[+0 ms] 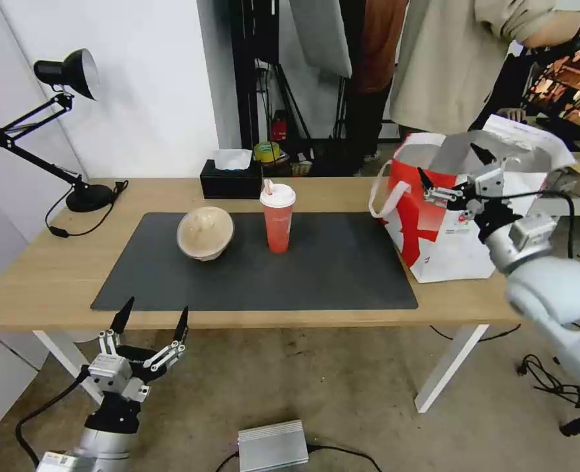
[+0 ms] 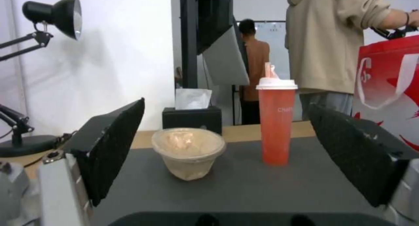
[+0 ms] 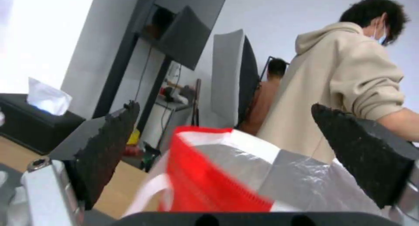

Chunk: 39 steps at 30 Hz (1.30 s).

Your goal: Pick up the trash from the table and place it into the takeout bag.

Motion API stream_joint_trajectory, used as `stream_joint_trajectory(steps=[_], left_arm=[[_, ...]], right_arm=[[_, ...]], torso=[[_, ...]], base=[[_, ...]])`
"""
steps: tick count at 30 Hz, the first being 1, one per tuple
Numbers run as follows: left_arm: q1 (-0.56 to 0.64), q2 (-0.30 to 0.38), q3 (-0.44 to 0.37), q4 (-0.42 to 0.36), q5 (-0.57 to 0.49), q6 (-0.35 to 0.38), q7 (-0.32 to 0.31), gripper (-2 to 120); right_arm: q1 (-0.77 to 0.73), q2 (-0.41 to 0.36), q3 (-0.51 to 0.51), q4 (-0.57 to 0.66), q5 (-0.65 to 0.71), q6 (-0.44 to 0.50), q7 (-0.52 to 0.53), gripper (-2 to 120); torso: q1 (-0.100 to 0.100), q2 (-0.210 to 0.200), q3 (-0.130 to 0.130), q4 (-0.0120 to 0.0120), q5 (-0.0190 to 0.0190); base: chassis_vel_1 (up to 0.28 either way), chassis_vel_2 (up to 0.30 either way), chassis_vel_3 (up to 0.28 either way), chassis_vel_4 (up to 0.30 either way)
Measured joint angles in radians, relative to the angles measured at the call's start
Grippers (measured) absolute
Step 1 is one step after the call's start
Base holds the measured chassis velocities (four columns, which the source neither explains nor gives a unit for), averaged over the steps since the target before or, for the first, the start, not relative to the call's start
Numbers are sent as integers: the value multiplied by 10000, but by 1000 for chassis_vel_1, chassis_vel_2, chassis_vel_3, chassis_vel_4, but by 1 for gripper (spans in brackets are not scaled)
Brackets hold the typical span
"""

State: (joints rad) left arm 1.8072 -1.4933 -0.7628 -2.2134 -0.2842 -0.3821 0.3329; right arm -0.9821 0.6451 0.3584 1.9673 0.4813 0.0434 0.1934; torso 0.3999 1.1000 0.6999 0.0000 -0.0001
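Red cup [image 1: 278, 226] wearing white lid; beige-tan bowl [image 1: 205, 233]; red-and-white bag [image 1: 434, 223] showing silver lining, white straps; dark grey mat [image 1: 303, 275] lying on light-wood bench [image 1: 41, 275]; black tissue box [image 1: 231, 183]; black lamp [image 1: 67, 72].

Silver-white arms, black cables – each tool: silver linkages, black pointed textured fingers [image 1: 122, 315].

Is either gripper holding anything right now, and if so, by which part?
Nothing is held. The right gripper is open above the red-and-white takeout bag; the left gripper is open, just in front of the table's near edge.
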Motion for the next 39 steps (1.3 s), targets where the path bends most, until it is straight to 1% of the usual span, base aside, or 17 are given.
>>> stream_joint_trajectory(steps=[2, 12, 17, 21, 25, 29, 33, 35, 39], left_arm=[[20, -9, 10, -17, 0, -7, -1, 100], [60, -81, 18, -121, 35, -30, -6, 100], [75, -104, 27, -152, 55, -37, -6, 100], [109, -130, 20, -176, 65, -59, -7, 100], [119, -137, 17, -189, 66, -75, -10, 100], [126, -152, 16, -210, 60, -81, -22, 100], [121, -155, -2, -235, 13, -81, -40, 100], [119, -157, -8, -237, 5, -81, -41, 100], [116, -191, -8, -238, -24, -81, -46, 100]], right_arm=[[-317, 163, 193, 92, -132, 211, 0, 100], [-1277, 566, 1060, 431, -525, 617, -100, 100], [-1681, 693, 1317, 685, -648, 658, -144, 100], [-2437, 1006, 1722, 1174, -978, 714, -223, 100], [-2707, 1166, 1837, 1424, -1148, 737, -238, 100], [-3043, 1470, 1912, 1703, -1328, 738, -256, 100], [-3660, 2079, 2054, 2082, -1592, 664, -306, 100], [-3781, 2206, 2080, 2130, -1657, 656, -308, 100], [-4499, 2814, 2249, 2317, -2014, 604, -415, 100]], torso=[[0, 0, 0, 0, 1], [0, 0, 0, 1, 0], [0, -1, 0, 1, 0], [0, 0, 0, -1, 2], [-1, 0, 0, 0, 0], [0, 0, 0, 1, 0], [-1, 0, 0, 1, 0], [0, 0, 0, 1, 0], [0, 0, 1, 1, 0]], base=[[0, 0, 0, 0], [0, 0, 0, 0], [0, 0, 0, 0], [0, 0, 0, 0], [0, 0, 0, 0], [0, 0, 0, 0], [0, 0, 0, 0], [0, 0, 0, 0], [0, 0, 0, 0]])
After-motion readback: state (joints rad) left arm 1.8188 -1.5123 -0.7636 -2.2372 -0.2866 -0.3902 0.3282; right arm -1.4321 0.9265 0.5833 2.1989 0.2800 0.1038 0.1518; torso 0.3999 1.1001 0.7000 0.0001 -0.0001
